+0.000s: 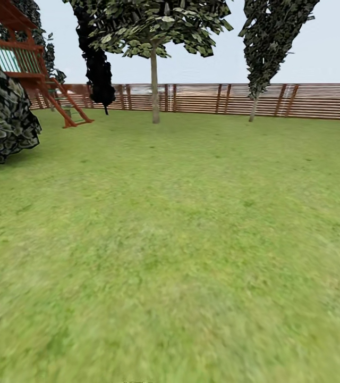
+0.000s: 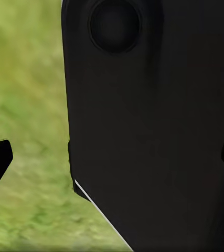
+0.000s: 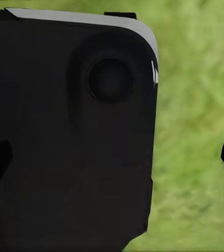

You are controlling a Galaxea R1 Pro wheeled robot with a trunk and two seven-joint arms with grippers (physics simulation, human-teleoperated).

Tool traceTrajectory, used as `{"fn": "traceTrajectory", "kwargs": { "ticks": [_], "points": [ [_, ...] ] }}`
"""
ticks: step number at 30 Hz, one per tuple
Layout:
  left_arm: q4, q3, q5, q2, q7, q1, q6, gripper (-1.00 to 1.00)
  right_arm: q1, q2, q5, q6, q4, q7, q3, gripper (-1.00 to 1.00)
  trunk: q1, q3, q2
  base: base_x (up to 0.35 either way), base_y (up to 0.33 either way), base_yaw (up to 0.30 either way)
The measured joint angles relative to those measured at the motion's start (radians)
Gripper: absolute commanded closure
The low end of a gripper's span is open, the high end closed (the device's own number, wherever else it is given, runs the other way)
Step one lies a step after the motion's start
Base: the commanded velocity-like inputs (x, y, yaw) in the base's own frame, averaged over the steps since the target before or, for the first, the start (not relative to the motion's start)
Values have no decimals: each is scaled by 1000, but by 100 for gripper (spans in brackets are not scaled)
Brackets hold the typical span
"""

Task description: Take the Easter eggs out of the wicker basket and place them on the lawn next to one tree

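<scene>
The pale-trunked tree (image 1: 154, 85) stands at twelve o'clock on the lawn (image 1: 180, 239), well ahead, just before the slatted fence (image 1: 276, 100); a second pale trunk (image 1: 253, 109) rises at one o'clock, a black-trunked tree (image 1: 100, 74) and a play frame (image 1: 37, 69) at eleven. The left gripper (image 2: 112, 160) and right gripper (image 3: 112, 160) show fingertips spread wide, nothing between them, each beside a dark body panel (image 2: 153, 131). No basket or eggs ahead: driving on risks leaving them behind
</scene>
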Motion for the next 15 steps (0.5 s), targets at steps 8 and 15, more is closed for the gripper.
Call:
{"fn": "traceTrajectory", "kwargs": {
  "ticks": [8, 15],
  "points": [
    [0, 0, 0, 0, 0, 0, 0, -100, 0, 0, 0, 0, 0, 0, 0, -100, 0, 0, 0, 0, 0, 287],
    [0, 0, 0, 0, 0, 0, 0, -100, 0, -3, 15, 1, -4, -1, 0, -100, 0, 0, 0, 0, 0, 214]
  ]
}}
